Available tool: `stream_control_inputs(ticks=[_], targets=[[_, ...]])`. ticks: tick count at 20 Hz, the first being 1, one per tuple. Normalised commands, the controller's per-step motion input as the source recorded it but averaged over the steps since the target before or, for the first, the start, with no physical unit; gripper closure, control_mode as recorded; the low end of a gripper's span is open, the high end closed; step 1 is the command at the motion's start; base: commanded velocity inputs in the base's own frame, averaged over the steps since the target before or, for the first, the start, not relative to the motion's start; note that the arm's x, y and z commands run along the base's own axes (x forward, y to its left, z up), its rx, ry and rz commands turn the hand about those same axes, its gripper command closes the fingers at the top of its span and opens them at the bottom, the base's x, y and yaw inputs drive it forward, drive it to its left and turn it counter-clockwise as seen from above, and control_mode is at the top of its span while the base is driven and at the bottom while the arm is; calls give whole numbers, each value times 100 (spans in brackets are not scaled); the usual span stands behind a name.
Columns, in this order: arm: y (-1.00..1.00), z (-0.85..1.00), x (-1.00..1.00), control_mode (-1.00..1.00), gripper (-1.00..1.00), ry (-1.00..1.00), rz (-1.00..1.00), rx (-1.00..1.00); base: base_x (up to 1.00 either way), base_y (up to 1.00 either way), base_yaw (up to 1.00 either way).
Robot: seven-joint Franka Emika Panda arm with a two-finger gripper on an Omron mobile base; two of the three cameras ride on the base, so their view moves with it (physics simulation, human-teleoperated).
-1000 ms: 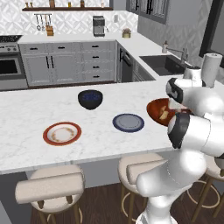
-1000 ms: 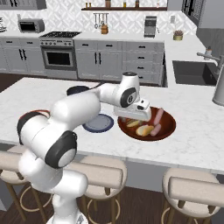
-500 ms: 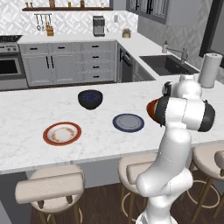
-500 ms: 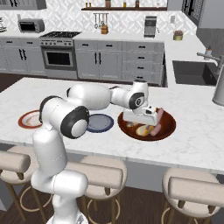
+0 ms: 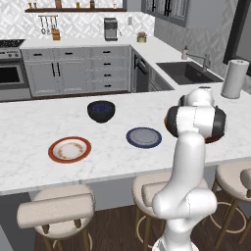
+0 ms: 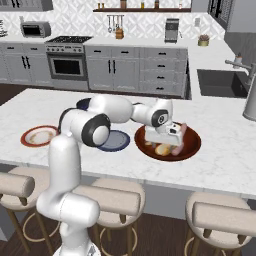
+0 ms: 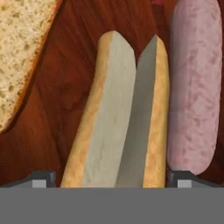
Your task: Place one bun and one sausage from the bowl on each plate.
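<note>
Progress at the first pick. My end effector [image 7: 112,177] was lowered into the bowl [image 6: 192,148], the wide reddish-brown dish on the table [image 6: 220,165] that serves here as the landmark. Its two fingertips [image 7: 40,178] stood wide apart, open, one on either side of the near end of a split bun [image 7: 120,118], and gripped nothing. The bun lay on the bowl's floor with its cut faces up. Just beside it, on the side away from the bread, lay a pink sausage [image 7: 194,87], roughly parallel to it; on the bun's other side was a pale slice of bread [image 7: 22,52], apart from it.

Next to the bowl, on the side toward the stove, sat the slate-blue plate [image 5: 143,137], and farther from the bowl along the same line the white plate with the orange-red rim [image 5: 69,149]. Behind these two, well apart from the bowl, stood a dark bowl [image 5: 101,111], which plays no part. Both plates appeared bare, so I judged that no bun or sausage had yet been delivered. All four placements remained: one bun and one sausage on each plate. The step in hand appeared to be closing on the bun for the first transfer.
</note>
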Motion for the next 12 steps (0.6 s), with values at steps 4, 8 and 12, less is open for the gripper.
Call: stream_control_inputs(ticks=[4,8,12], targets=[[-7,-28,29,-100,-100,3,0,0,0,0,0],[-4,-15,4,-100,-100,2,0,0,0,0,0],[0,-13,0,-100,-100,1,0,0,0,0,0]])
